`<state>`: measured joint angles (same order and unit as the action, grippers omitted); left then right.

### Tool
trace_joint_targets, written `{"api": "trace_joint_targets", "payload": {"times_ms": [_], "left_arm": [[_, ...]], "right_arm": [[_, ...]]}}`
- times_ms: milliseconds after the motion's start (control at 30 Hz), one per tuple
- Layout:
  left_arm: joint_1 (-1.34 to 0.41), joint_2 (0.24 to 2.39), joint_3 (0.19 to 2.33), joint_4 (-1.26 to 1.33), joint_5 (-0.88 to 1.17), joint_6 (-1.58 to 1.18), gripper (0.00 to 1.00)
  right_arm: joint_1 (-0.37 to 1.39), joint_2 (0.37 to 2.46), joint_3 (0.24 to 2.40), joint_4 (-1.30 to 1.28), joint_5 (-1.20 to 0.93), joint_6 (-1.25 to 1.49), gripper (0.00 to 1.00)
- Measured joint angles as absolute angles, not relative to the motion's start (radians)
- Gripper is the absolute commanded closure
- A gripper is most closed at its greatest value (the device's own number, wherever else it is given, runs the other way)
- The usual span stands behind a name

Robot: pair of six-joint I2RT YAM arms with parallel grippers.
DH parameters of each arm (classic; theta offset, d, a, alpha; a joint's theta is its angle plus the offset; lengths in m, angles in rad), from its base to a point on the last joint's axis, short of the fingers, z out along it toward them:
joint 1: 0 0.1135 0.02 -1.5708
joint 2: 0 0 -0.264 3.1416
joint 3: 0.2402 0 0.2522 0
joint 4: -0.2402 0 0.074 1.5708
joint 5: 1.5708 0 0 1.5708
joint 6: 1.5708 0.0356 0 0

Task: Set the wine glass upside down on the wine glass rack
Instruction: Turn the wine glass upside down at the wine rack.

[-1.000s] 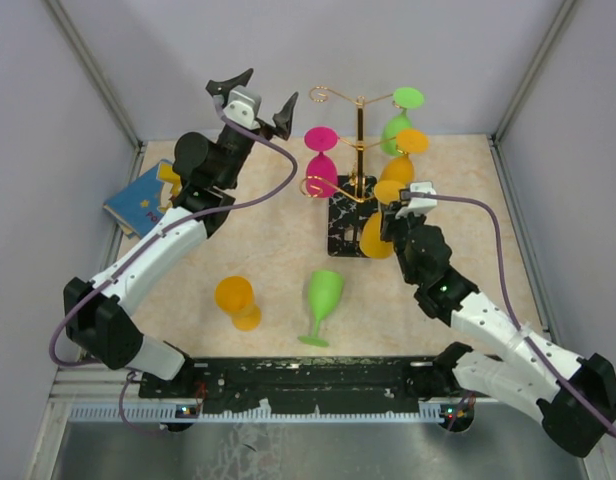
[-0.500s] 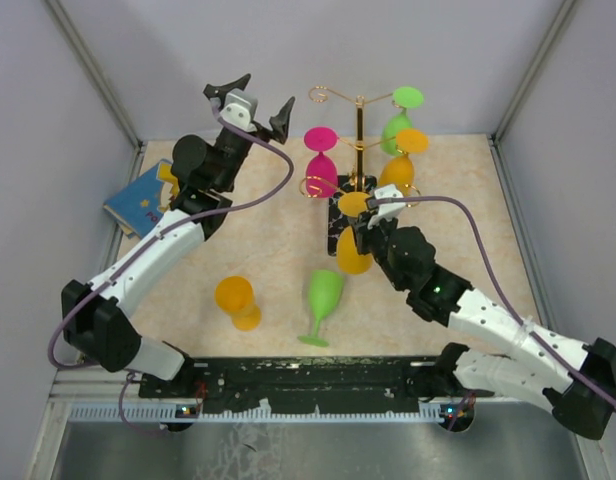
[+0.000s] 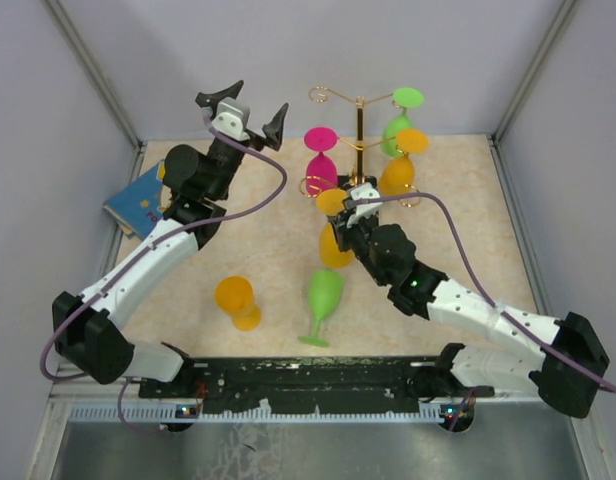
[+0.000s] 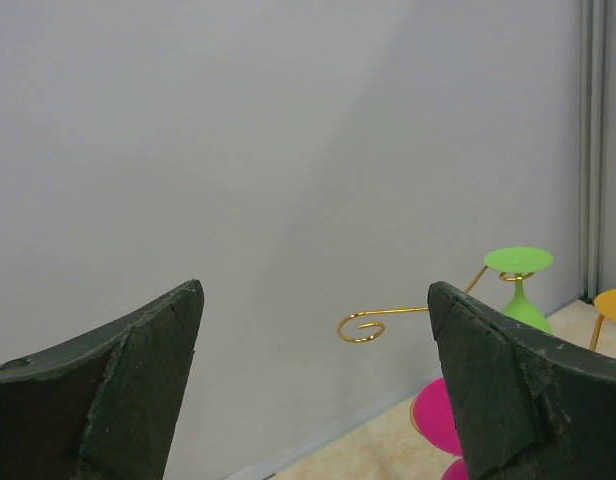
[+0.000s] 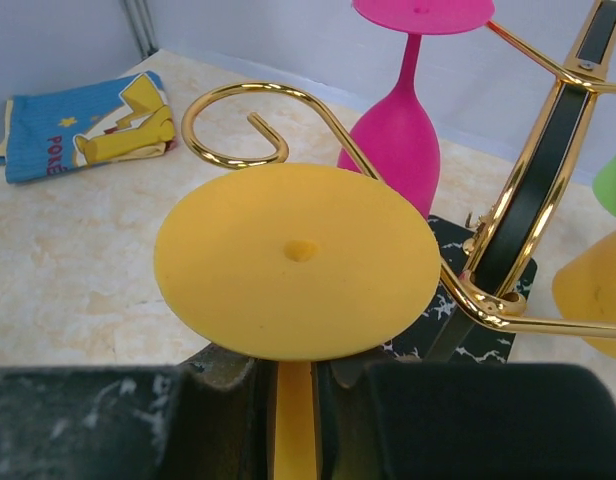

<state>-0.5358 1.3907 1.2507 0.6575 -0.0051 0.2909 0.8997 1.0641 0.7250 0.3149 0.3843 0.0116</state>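
Note:
The wine glass rack [image 3: 360, 130] is a gold wire stand on a black marbled base, at the back centre. My right gripper [image 3: 350, 216] is shut on the stem of an orange wine glass [image 3: 334, 250], held upside down with its foot uppermost, in front of the rack's left side. In the right wrist view the orange glass's foot [image 5: 296, 260] sits just short of a free gold spiral [image 5: 233, 125], and the stem runs between my right gripper [image 5: 296, 372] fingers. My left gripper [image 3: 243, 108] is open and empty, raised left of the rack; its wrist view shows another spiral [image 4: 363, 326].
A pink glass [image 3: 321, 160], a green glass [image 3: 398, 120] and an orange one [image 3: 403, 162] hang on the rack. An orange glass [image 3: 236, 300] and a green glass [image 3: 323, 300] are on the table in front. A blue cloth [image 3: 140, 198] lies at the left wall.
My right arm has carried the orange glass leftward, from the right of the rack's base to its front left. The left arm has drifted slightly left, still open.

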Motion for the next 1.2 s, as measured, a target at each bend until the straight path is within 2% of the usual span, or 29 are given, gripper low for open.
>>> {"api": "trace_joint_targets", "payload": {"times_ms": [233,1200], "left_arm": [[-0.536,1.384,1.241,0.659,-0.018,0.310,0.01],[-0.534,1.381,1.207,0.702,-0.026,0.356,0.01]], "right_arm": [[0.900,1.125,0.728,0.426,0.372,-0.017,1.00],[0.894,1.316,0.788,0.616,0.428,-0.094,1.00]]}}
